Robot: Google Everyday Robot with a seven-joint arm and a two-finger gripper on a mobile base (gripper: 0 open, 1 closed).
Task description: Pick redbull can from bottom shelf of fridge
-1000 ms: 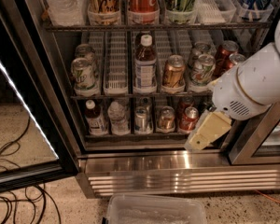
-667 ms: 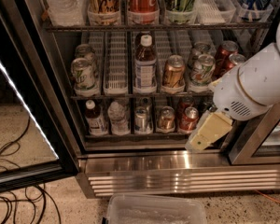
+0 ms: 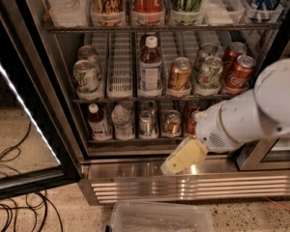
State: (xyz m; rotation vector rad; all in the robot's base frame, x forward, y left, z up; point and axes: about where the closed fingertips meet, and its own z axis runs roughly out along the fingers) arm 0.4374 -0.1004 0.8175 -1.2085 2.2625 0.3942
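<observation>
The redbull can (image 3: pixel 146 123) stood upright, top up, on the bottom shelf (image 3: pixel 135 140). The gripper (image 3: pixel 183 157) hung lower right, opening unclear.

One close, downward-angled view into the open fridge (image 3: pixel 135 182), claw (image 3: pixel 180 161) low, right of centre

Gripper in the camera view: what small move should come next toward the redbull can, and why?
Probably raise the gripper and shift it toward image left. It hangs before the steel base panel, below the bottom shelf, while the redbull can stands higher and further left, between a clear bottle and a gold can.
</observation>
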